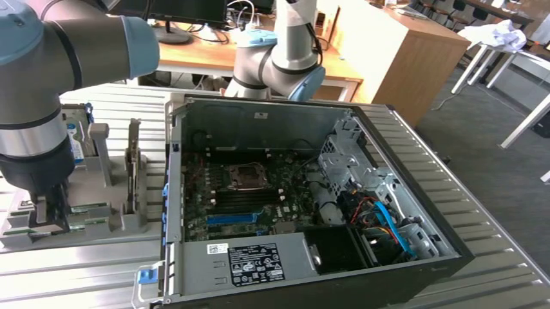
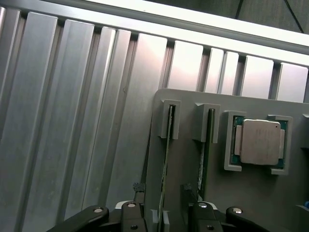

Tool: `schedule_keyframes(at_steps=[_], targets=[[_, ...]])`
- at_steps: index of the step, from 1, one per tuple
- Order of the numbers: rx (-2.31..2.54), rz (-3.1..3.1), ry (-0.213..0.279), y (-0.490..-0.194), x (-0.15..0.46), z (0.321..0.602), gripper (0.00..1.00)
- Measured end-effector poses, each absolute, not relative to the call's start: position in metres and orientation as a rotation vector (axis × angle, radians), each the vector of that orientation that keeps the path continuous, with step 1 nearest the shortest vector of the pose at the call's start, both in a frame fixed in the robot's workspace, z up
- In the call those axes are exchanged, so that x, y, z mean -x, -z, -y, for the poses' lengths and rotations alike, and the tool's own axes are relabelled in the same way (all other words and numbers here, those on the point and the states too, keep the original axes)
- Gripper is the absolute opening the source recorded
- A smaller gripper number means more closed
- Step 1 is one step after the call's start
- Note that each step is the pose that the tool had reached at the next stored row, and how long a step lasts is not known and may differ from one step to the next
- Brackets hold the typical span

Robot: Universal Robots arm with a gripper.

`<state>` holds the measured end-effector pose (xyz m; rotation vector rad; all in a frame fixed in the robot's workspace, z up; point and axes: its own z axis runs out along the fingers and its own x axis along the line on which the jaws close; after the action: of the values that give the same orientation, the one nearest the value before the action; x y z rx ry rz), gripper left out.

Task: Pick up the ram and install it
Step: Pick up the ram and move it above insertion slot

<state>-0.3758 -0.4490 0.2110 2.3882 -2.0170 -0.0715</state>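
Wrist view caught the end effector (image 2: pixel 162 193) spread apart, one finger either side of the ram (image 2: pixel 167 145), no clamp yet! That stick stood on edge in the grey holder (image 2: pixel 186 159) on the bench (image 2: pixel 72 121), to the exterior view's left of the open computer case (image 1: pixel 257 119).

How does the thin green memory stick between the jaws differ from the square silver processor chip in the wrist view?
The thin green memory stick stands on edge in slotted posts; the square silver processor chip lies flat in a framed cradle. The stick is long and narrow, the chip square. Both rest on the grey holder tray, neither gripped.
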Motion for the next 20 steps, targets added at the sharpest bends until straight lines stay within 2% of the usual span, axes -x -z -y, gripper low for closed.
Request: schedule_keyframes(at_steps=[20], targets=[[-2.388, 2.017, 0.071, -0.2, 0.376, 0.449, 0.41]])
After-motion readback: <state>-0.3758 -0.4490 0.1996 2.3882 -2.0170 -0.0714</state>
